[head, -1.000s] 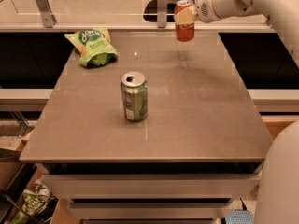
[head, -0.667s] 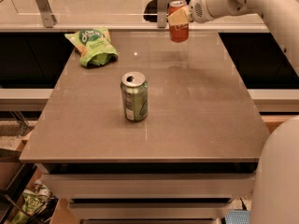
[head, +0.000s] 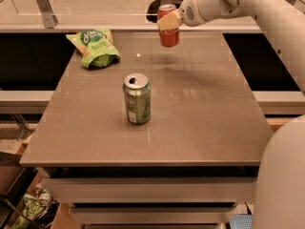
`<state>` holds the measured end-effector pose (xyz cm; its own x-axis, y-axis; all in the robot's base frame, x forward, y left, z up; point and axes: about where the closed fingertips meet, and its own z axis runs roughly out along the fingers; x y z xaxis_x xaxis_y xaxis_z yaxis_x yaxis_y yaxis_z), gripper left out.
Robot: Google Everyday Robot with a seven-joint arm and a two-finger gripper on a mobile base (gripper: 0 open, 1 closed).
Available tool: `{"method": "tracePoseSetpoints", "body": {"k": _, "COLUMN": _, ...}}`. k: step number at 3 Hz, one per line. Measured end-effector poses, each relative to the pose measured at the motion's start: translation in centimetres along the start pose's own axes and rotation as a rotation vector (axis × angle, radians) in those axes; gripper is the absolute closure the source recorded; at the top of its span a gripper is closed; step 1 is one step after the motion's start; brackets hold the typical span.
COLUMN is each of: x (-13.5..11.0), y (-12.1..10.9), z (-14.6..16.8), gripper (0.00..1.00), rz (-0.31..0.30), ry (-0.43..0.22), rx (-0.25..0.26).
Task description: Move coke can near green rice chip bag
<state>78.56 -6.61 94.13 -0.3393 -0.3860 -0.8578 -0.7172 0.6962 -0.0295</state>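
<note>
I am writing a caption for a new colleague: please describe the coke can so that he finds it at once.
Look above the far edge of the grey table, right of the green rice chip bag. There the gripper of the white arm holds the coke can in the air. It is red-orange and lifted; the green can stands mid-table.

You have warm, even light from overhead, bright on the far counter (head: 95, 8) and dim under the table (head: 200, 128). 1 small glare spot sits on the tabletop just right of the green chip bag (head: 95, 46). The gripper (head: 167, 22), clamped on the coke can (head: 169, 36) above the table's far edge, throws a soft shadow beneath it. The green can (head: 137, 99) casts hardly any shadow.
</note>
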Motion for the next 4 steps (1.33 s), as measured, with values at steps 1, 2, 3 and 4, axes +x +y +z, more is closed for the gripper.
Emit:
{"method": "tracePoseSetpoints", "body": {"k": 1, "x": -0.2, "y": 1.2, "z": 0.9, "gripper": 1.0, "rz": -0.007, "ry": -0.008, "rx": -0.032}}
{"method": "tracePoseSetpoints", "body": {"k": 2, "x": -0.3, "y": 1.8, "z": 1.5, "gripper": 1.0, "rz": -0.009, "ry": -0.01, "rx": -0.045}}
{"method": "tracePoseSetpoints", "body": {"k": 3, "x": -0.4, "y": 2.6, "z": 2.4, "gripper": 1.0, "rz": -0.009, "ry": -0.008, "rx": -0.06}}
{"method": "tracePoseSetpoints", "body": {"k": 4, "x": -0.4, "y": 3.4, "z": 3.3, "gripper": 1.0, "rz": -0.008, "ry": -0.016, "rx": -0.07}}
